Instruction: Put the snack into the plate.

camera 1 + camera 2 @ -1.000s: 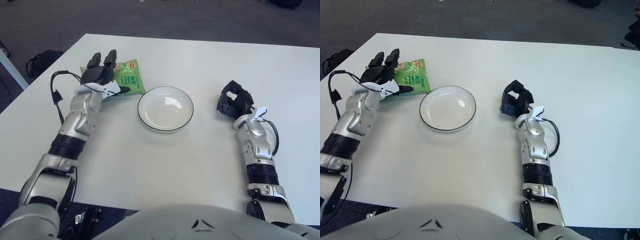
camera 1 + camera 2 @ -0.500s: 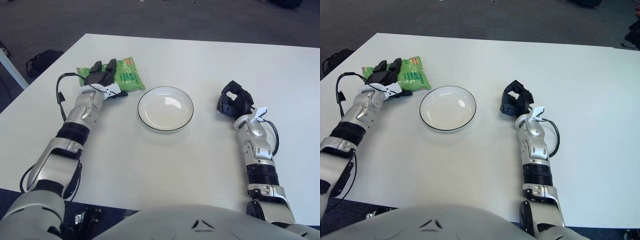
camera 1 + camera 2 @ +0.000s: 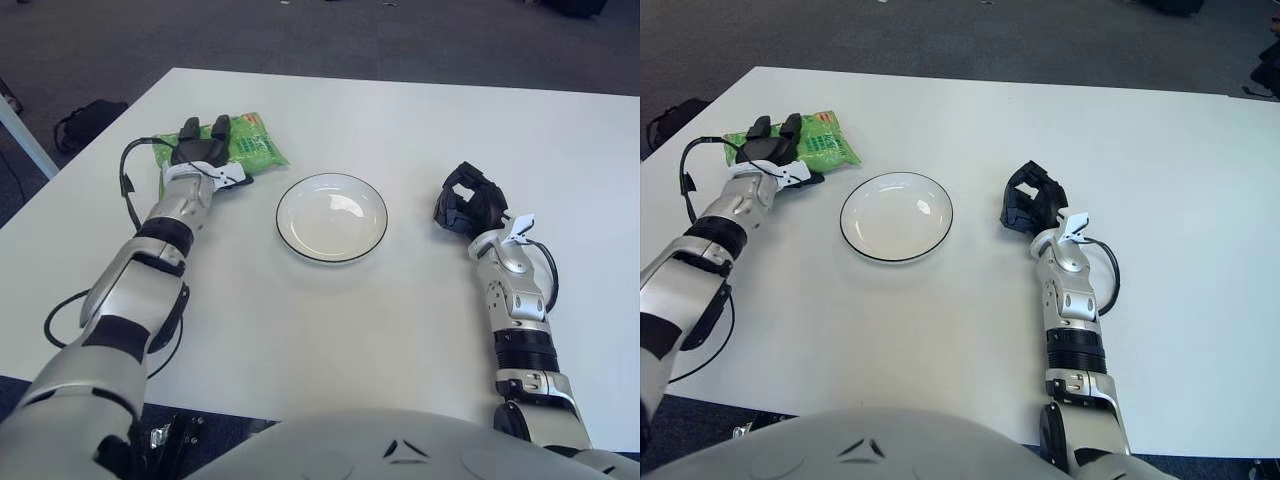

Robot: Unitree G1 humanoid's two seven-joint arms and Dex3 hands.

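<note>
Left hand point(image 3: 198, 152) over green snack point(image 3: 250, 143), fingers laid flat on it for pickup; plate point(image 3: 331, 217) empty; right hand point(image 3: 466, 207) curled, idle right of plate

1. The left arm is stretched forward to the far left of the scene, forearm lying low and nearly straight.
2. The left hand point(image 3: 200, 152) is turned palm down, its dark fingers point(image 3: 190, 129) extended away from the body, with a thumb angled to the right.
3. The right arm is bent at the near right, forearm pointing away.
4. The right hand point(image 3: 467, 204) is held with its fingers curled in.
</note>
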